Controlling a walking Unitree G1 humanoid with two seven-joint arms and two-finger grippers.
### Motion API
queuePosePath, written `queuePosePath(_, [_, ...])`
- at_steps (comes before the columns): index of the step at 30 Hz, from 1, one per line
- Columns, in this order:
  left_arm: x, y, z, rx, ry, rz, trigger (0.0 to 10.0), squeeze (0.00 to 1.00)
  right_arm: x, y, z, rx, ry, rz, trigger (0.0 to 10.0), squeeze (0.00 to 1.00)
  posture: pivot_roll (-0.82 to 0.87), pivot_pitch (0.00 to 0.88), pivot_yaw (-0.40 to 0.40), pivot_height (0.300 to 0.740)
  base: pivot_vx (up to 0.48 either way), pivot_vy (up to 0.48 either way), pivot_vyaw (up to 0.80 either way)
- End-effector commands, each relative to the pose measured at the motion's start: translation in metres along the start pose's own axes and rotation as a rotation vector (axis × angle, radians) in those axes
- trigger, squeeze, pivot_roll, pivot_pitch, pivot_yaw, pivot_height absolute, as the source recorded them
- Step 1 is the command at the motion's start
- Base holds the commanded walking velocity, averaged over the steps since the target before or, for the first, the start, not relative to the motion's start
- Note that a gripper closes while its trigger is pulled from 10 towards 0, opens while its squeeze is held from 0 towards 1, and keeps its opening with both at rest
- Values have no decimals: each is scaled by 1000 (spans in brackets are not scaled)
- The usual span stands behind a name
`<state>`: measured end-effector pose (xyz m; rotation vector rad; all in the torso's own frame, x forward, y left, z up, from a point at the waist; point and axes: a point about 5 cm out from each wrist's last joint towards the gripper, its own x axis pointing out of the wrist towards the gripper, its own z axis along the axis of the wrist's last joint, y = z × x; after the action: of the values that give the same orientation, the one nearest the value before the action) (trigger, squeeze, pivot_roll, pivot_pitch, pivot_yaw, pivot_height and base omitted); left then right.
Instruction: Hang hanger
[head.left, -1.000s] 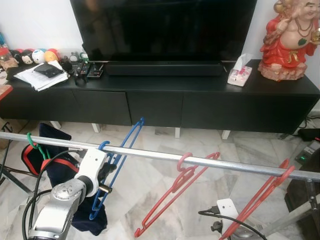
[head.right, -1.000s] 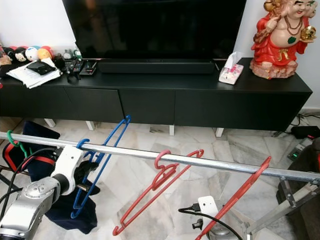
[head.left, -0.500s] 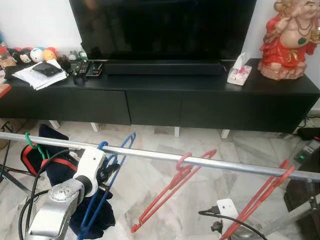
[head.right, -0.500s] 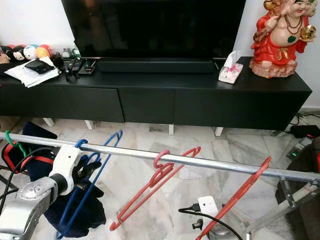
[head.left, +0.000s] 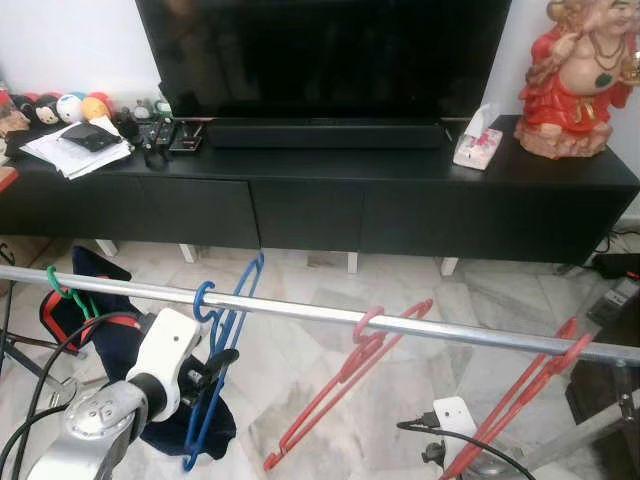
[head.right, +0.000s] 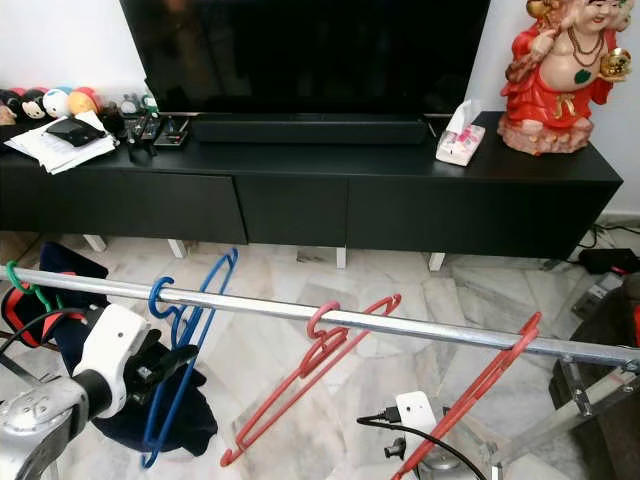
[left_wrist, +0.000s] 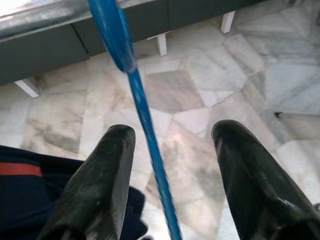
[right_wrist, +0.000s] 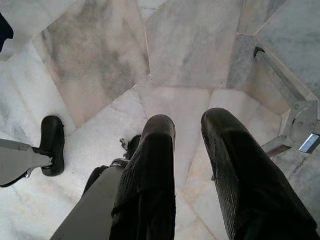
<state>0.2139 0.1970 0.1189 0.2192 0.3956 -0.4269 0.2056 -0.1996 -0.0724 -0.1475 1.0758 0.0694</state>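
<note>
Blue hanger (head.left: 222, 350) has its hook over the metal rail (head.left: 400, 325), near the rail's left end, with two red hangers (head.left: 345, 385) further right along the rail. The left pincer (left_wrist: 165, 185) sits just below the rail with its fingers wide apart; the blue wire runs between them and touches neither. So the hanging step looks done. Next, the left pincer should back away gently without bumping the hanger. The right pincer (right_wrist: 187, 165) hangs idle over the floor, fingers a little apart, holding nothing.
</note>
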Motion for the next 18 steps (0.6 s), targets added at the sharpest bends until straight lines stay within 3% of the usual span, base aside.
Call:
queuePosePath(1, [-10,3,7,2,-30,19,10000,1000,0,0,3,-12,-4,2,10000,0,-32,0,27,740,0,0,0])
queuePosePath(3, [-12,2,8,2,-31,18,10000,1000,0,0,3,-13,-4,2,10000,0,-32,0,27,740,0,0,0])
queuePosePath(6, [-27,-4,10,-37,-60,-23,10000,1000,0,0,3,-18,-3,4,10000,0,-27,0,25,740,0,0,0])
queuePosePath(9, [-30,-6,10,-42,-60,-27,10000,1000,0,0,3,-18,-3,4,10000,0,-27,0,25,740,0,0,0])
queuePosePath(11, [-52,1,-7,-113,-47,67,10000,1000,0,-1,4,-23,-3,4,10000,0,-17,0,21,740,0,0,0])
queuePosePath(12, [-52,1,-7,-113,-47,67,10000,1000,0,-1,4,-23,-3,4,10000,0,-17,0,21,740,0,0,0])
queuePosePath(14, [-75,10,-33,-205,-9,248,10000,1000,0,-1,5,-28,-3,4,10000,0,-4,0,18,740,0,0,0])
queuePosePath(18, [-86,11,-53,-236,39,341,10000,1000,0,-1,5,-32,-3,5,10000,0,-3,0,17,740,0,0,0])
